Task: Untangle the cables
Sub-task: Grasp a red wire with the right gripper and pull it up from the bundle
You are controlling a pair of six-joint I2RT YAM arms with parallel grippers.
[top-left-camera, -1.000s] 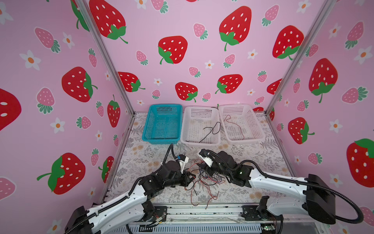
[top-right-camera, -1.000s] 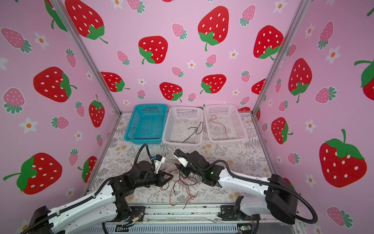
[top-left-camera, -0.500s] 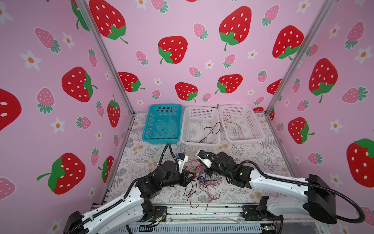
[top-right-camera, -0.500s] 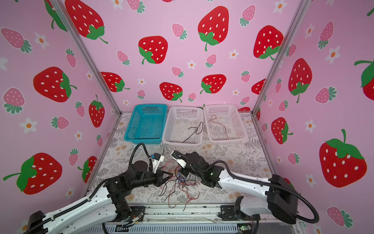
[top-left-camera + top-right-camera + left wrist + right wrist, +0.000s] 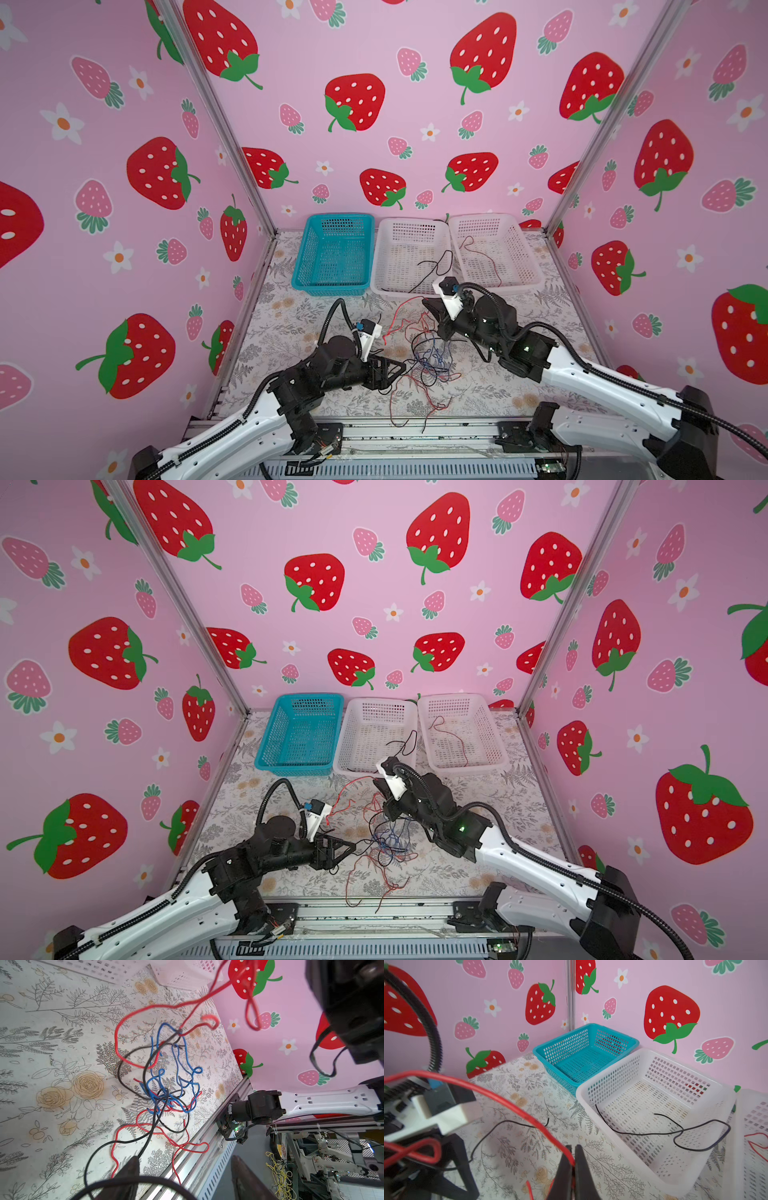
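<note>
At the lower centre of both top views, the cables (image 5: pixel 432 361) lie as a loose knot of red, black and blue on the floral desk (image 5: pixel 291 332), between the two arms. A second ago the right gripper was lower over that knot; now it has lifted.

The right gripper (image 5: pixel 574 1147) has clamped fully shut on a red cable (image 5: pixel 508 1103). It has risen to the upper right of the knot, close to the front rim of the middle white basket (image 5: pixel 409 232). The strand arcs from its tips down and left toward the pile.

The left gripper (image 5: pixel 185 1165) has let go. Its jaws stand well apart with nothing between them, though a black strand trails just beside one jaw. It sits at the lower left edge of the knot.

So the step has turned from holding to drawing one strand out. The red cable looks only partly freed, as its far end is not clear of the tangle. With nothing pinning the pile, a further pull may drag the whole knot along.

One black cable (image 5: pixel 436 266) already lies in the middle white basket and one red (image 5: pixel 482 257) in the right white basket (image 5: pixel 484 228). Most of the sorting is therefore still to do.
</note>
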